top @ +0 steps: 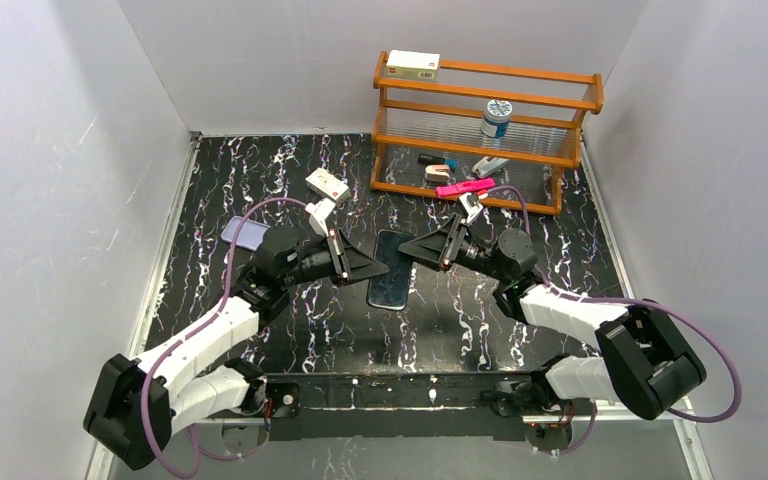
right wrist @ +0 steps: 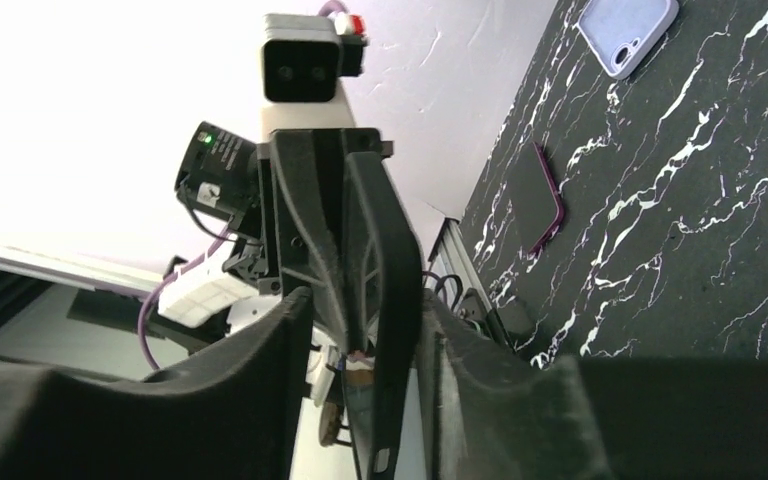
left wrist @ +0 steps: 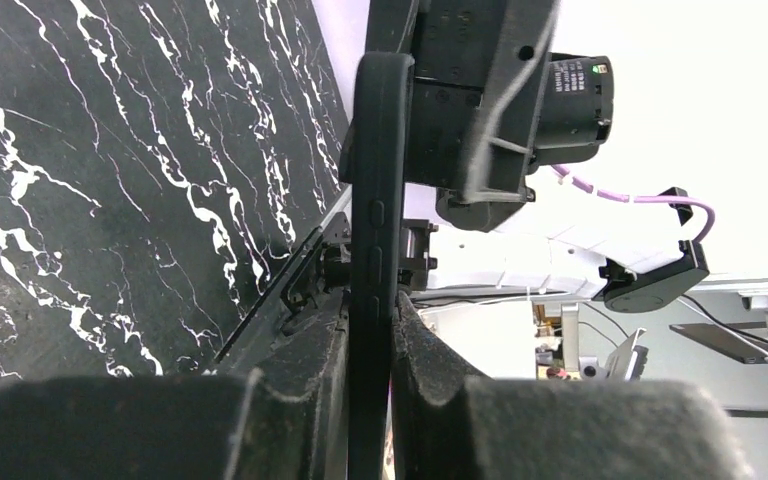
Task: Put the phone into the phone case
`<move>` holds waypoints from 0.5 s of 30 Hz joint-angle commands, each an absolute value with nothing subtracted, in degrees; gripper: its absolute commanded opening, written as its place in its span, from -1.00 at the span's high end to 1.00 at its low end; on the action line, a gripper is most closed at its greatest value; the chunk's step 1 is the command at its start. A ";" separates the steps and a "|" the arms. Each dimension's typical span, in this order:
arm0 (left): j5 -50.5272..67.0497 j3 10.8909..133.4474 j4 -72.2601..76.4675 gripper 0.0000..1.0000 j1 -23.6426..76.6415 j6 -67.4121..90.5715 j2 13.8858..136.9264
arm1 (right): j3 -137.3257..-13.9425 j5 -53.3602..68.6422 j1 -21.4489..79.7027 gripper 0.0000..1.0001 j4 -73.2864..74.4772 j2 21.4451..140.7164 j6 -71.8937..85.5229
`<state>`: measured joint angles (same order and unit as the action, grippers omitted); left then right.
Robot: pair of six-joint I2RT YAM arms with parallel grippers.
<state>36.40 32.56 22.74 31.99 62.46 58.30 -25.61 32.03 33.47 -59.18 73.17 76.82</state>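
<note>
The phone is a dark glossy slab with a thin pale rim, held level above the table between both grippers. In the wrist views its edge looks thick and matte black, with side buttons. My left gripper is shut on its left side, one finger above and one below. My right gripper is at its right side. One finger touches the phone and the other stands off with a gap. The lavender phone case lies empty at the left, also in the right wrist view.
A dark slab with a magenta rim lies on the table near the case, hidden under my left arm in the top view. A wooden rack at the back right holds clips, a bottle and a box. White walls enclose the black marbled table.
</note>
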 commanded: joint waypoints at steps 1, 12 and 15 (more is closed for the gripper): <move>32.74 30.78 30.01 1.00 31.38 67.03 58.90 | -26.15 36.20 33.99 -0.12 -62.29 68.76 76.32; 25.32 31.56 31.95 1.00 31.38 66.42 59.91 | -20.45 38.13 34.91 -0.44 -60.60 67.32 76.32; 23.97 31.34 32.12 1.00 31.38 66.02 60.58 | -20.59 38.52 35.04 -0.33 -60.88 67.82 76.56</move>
